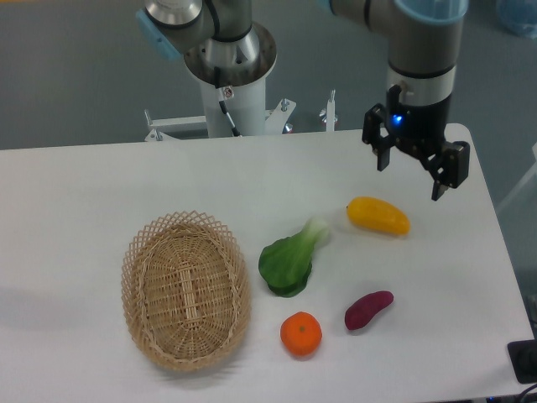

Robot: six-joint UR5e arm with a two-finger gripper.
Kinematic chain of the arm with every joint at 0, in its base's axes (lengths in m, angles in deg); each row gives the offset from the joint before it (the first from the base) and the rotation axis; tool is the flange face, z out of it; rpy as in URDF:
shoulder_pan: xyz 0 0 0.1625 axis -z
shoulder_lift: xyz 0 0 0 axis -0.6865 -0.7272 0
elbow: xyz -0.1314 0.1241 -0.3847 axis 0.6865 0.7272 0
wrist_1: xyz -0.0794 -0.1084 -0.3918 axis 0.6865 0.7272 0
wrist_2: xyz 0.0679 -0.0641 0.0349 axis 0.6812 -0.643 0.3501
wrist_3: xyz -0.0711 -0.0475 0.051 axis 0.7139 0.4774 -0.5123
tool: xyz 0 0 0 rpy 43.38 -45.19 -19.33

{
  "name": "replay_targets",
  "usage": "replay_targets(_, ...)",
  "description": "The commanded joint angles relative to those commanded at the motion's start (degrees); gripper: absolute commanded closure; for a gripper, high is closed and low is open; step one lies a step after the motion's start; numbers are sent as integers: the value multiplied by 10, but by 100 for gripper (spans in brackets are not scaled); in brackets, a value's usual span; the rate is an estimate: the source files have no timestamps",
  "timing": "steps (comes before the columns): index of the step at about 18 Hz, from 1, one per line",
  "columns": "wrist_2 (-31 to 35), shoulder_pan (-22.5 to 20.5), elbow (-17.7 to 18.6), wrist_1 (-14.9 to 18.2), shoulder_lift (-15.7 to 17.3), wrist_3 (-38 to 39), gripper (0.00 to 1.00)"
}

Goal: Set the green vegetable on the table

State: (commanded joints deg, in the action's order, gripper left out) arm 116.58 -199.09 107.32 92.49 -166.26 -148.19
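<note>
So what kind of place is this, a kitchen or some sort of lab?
Most likely a robotics lab: a UR5e arm's open end effector hangs above a white table laid out with toy produce and an empty wicker basket, over plain grey flooring.

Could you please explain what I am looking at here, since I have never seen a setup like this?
There is just one picture, taken by a fixed camera that looks down on a white table from the front. The grey jointed machine at the top is a robot arm; its base stands behind the table. At the arm's end hangs a black gripper, a two-finger clamp. Its fingers are spread open and hold nothing; it hovers above the table's far right part.

On the table lie five things: an empty wicker basket on the left, a green vegetable in the middle, a yellow fruit just below the gripper, a purple sweet potato, and an orange near the front. The vegetable already rests on the table, beside the basket, not in it.
</note>
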Motion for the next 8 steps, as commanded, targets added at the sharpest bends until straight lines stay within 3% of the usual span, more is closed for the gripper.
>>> replay_targets(8,-10,-3,1,-4,0,0,0)
